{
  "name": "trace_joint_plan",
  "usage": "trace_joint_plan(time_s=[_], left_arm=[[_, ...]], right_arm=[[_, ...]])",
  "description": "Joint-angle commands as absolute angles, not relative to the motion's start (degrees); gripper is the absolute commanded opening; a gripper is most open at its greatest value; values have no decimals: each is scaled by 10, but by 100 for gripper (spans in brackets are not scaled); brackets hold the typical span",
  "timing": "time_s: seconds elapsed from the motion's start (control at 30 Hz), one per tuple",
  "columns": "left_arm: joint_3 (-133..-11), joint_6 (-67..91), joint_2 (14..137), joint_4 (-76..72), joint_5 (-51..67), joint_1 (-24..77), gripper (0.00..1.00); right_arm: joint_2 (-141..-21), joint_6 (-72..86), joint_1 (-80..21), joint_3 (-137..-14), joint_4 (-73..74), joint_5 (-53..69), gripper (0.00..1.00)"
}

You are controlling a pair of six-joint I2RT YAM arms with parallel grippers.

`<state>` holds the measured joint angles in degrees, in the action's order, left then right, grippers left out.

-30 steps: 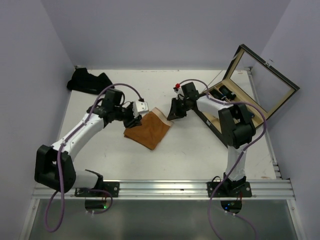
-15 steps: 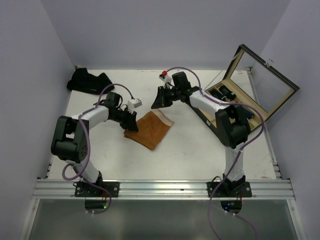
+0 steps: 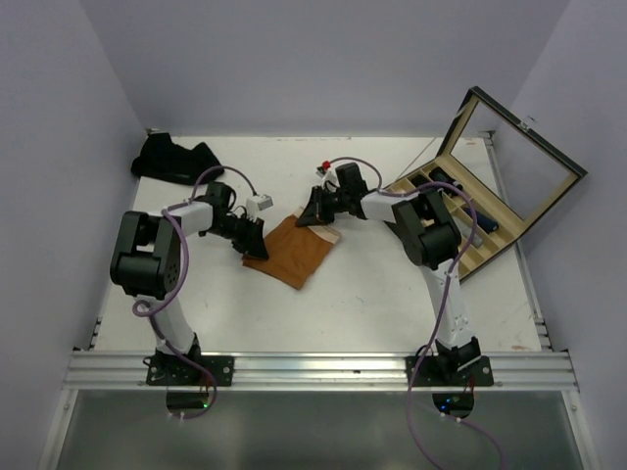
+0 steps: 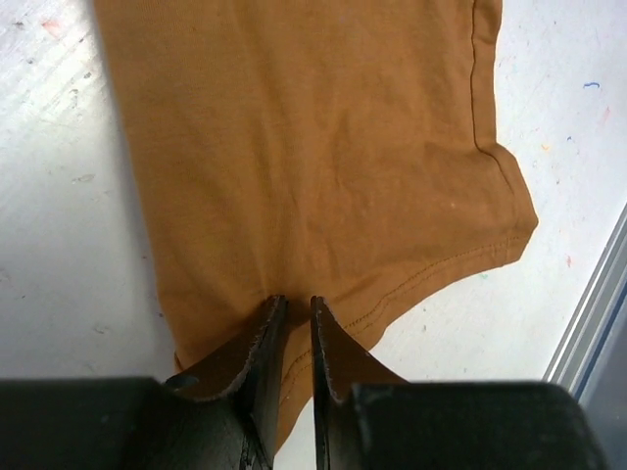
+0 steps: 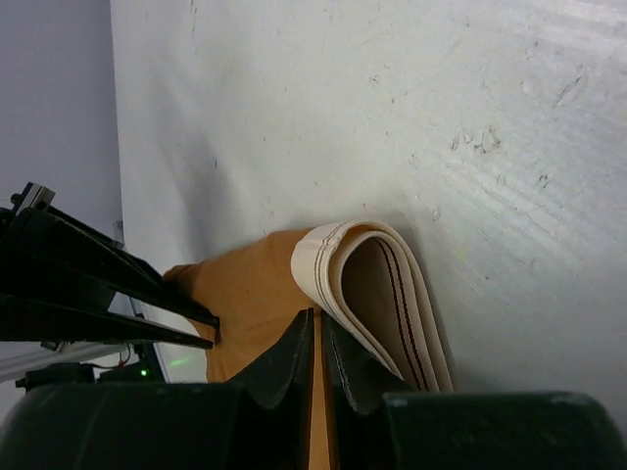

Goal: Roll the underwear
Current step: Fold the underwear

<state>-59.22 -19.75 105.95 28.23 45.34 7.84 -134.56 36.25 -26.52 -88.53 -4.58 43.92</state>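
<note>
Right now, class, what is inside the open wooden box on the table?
Dark rolled bundles sit in some compartments of the wooden box; the right arm covers some of its other compartments.

1. The brief (image 3: 291, 252) lies flat on the table (image 3: 372, 304), about midway between the near and far edges and a little left of centre.
2. The left gripper (image 3: 256, 244) is at the brief's left edge, touching the cloth.
3. The right gripper (image 3: 307, 216) is at the brief's far corner, where the waistband (image 5: 377, 294) is folded back over the cloth.
4. A heap of cloth (image 3: 174, 159) lies in the far left corner, well apart from the brief.
5. A box (image 3: 468, 257) lies along the right edge, towards the far right corner.
6. Its lid (image 3: 530, 128) stands open, tilted back over the right edge.
7. Small things (image 3: 441, 180) lie in the box's far compartments.
</note>
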Motion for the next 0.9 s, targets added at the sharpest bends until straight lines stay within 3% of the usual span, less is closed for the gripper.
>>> trace_joint_plan(time_s=[0.0,0.13,0.23,0.4,0.47,0.5,0.53,0.57,0.6,0.63,0.67,0.77,0.87], left_arm=[[-637,-252,1071,318,459,60,21],[-675,-307,995,352,480,58,28],[-713,-331,923,379,484,58,37],[-729,-316,789,330,430,57,47],[-723,-272,761,282,409,57,60],[-718,-250,742,260,383,58,83],[-706,-219,731,233,360,58,100],[-669,-132,723,162,327,58,100],[-649,-97,710,135,266,58,100],[-639,-95,713,129,260,57,100],[-635,-105,719,137,273,58,100],[-649,-123,773,209,385,58,92],[-598,-21,812,156,454,58,88]], right_arm=[[-1314,379,-265,-832,-77,400,12],[-1167,391,-269,-746,-130,381,20],[-1095,332,-273,-771,-33,378,24],[-1017,19,-287,-824,143,305,30],[-981,-66,-287,-827,196,280,31],[-972,-125,-287,-831,208,265,37],[-966,-150,-287,-833,224,262,42],[-962,-169,-287,-838,224,261,49],[-963,-182,-287,-838,218,260,75],[-968,-179,-287,-838,193,250,91],[-976,-171,-286,-841,189,264,99],[-1062,-131,-287,-950,259,351,99],[-1213,-78,-280,-1109,390,477,99]])
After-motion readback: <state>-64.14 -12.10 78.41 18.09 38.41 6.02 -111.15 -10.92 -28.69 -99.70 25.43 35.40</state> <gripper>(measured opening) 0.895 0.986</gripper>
